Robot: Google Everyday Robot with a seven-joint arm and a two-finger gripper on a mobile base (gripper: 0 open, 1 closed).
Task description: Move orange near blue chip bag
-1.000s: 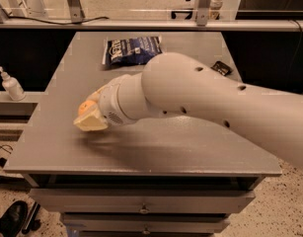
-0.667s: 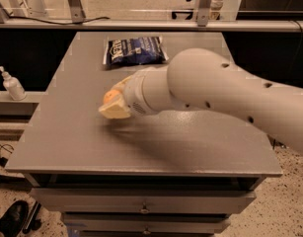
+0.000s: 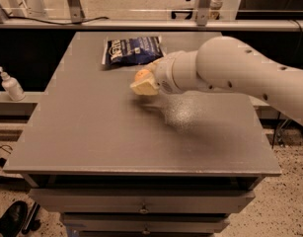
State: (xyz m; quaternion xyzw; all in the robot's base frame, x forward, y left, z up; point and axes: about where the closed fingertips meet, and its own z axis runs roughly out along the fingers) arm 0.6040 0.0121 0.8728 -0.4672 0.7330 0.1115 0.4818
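One orange (image 3: pixel 141 75), clamped in the fingers (image 3: pixel 145 87), has travelled right to just beside the blue chip bag (image 3: pixel 133 50)

Here's what I've got on my feed: a grey worktop (image 3: pixel 82 132), with the gripper (image 3: pixel 142 85) hanging over its middle-back part. Drawers (image 3: pixel 141 201) sit stacked under the front edge. Off to the left there's a white pump bottle (image 3: pixel 10 85) on a lower ledge. A black shoe (image 3: pixel 10 218) sits down on the speckled floor (image 3: pixel 284 216).
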